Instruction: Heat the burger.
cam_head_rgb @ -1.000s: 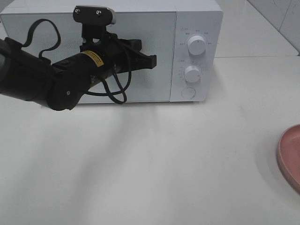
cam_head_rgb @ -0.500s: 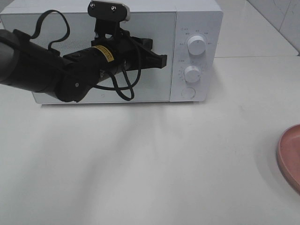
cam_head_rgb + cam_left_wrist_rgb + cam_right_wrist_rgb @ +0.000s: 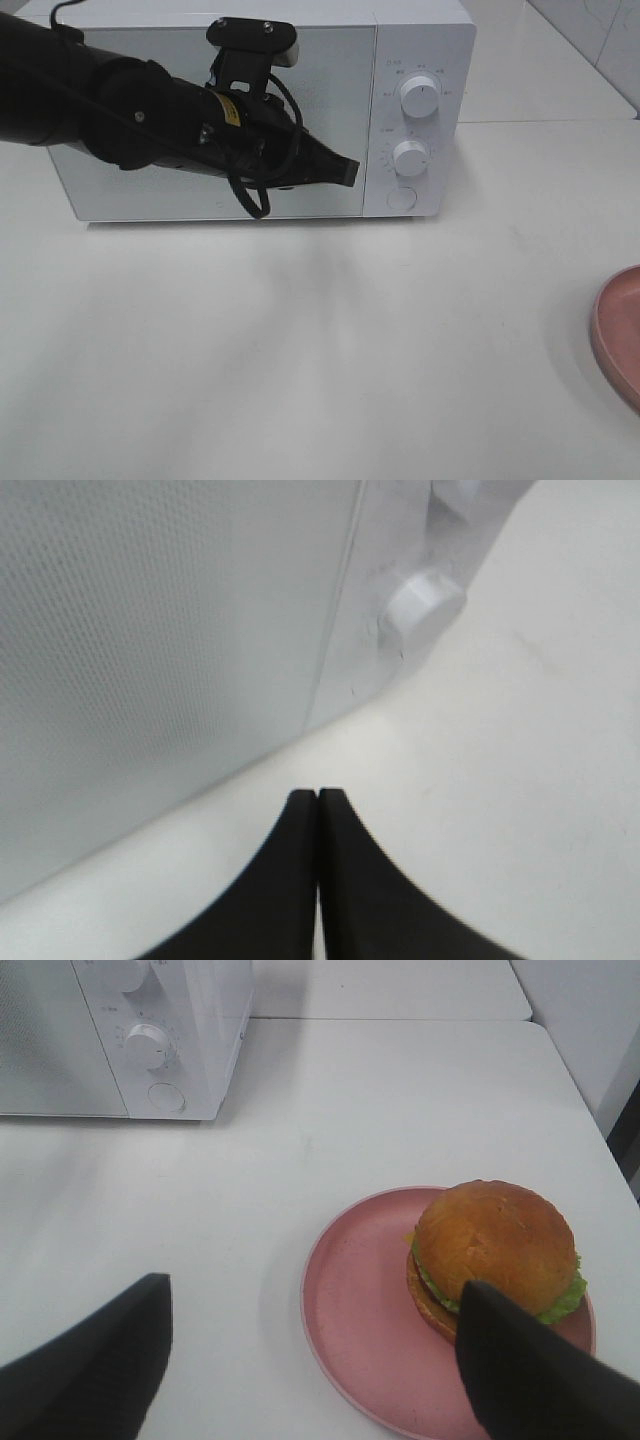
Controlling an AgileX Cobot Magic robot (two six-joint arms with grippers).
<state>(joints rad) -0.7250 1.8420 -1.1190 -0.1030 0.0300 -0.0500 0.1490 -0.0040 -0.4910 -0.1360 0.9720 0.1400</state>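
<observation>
a round burger (image 3: 495, 1245) with a glossy golden-brown bun and a frill of green lettuce sits on a round pink plate (image 3: 355, 1325), toward one side of it. the plate rests on a white table (image 3: 330, 350), well apart from a white microwave oven (image 3: 420, 30) whose door is shut; in the high view only the plate's edge (image 3: 612, 330) shows at the right border. the right gripper (image 3: 310, 1355) hangs well above the table with its black fingers (image 3: 520, 1375) spread wide apart, one of them in front of the burger's near edge, holding nothing. the left gripper (image 3: 348, 172), on a black arm, is in front of the microwave door near the lower white knob (image 3: 411, 157), its jaws pressed together and empty.
</observation>
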